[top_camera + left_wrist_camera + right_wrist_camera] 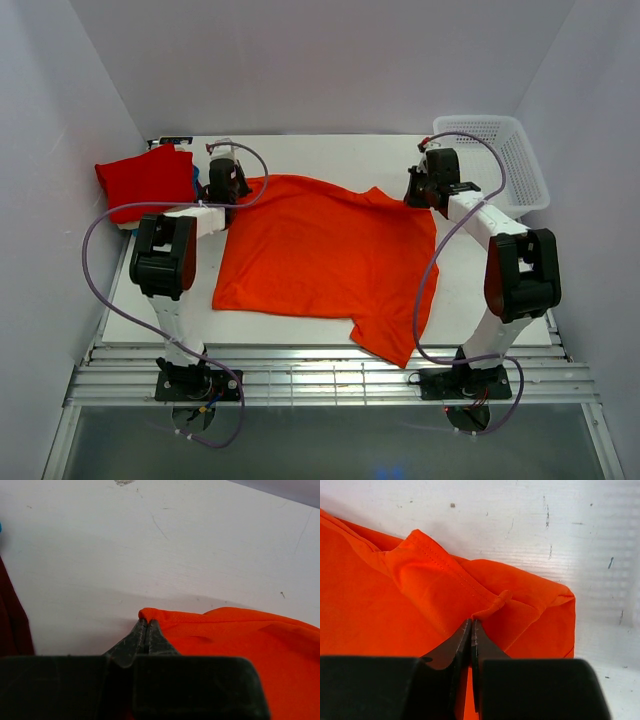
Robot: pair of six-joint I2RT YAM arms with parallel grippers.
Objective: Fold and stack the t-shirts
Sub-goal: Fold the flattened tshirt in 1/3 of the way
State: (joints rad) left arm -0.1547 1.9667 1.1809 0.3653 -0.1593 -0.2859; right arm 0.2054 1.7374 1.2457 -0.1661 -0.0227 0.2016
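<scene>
Orange t-shirt point(320, 250): lies spread over the middle of the table point(330, 150), with one sleeve trailing toward the near edge and the far edge pinched at two points.
Left gripper point(146, 627): jaws together, clamped on the far left corner of the orange t-shirt, with a small lip of cloth showing past the tips.
Right gripper point(471, 627): jaws together, clamped on a raised ridge of the same shirt near its far right sleeve.
Step in hand: probably a first fold, carrying the far edge over toward the near edge.
Doing it well: raise both corners evenly and keep the cloth lightly taut between them. Sweep it over in a low arc so the lower layer is not dragged. Let go only once the edge lies flat.
Watch for: the right side is bunched and doubled under the grip, so the sleeve may fold in crooked. The left pinch is shallow and could slip.
Cloth: thin, soft, matte knit that creases easily. A stitched hem line runs along the sleeve in the right wrist view.
Table surface: white, hard and smooth, with fine scratches and specks. The shirt likely slides on it.
Red t-shirt point(145, 182): folded into a thick rectangle at the far left corner, apart from the orange one.
Mesh basket point(478, 120): white plastic with an open lattice, at the far right corner.
</scene>
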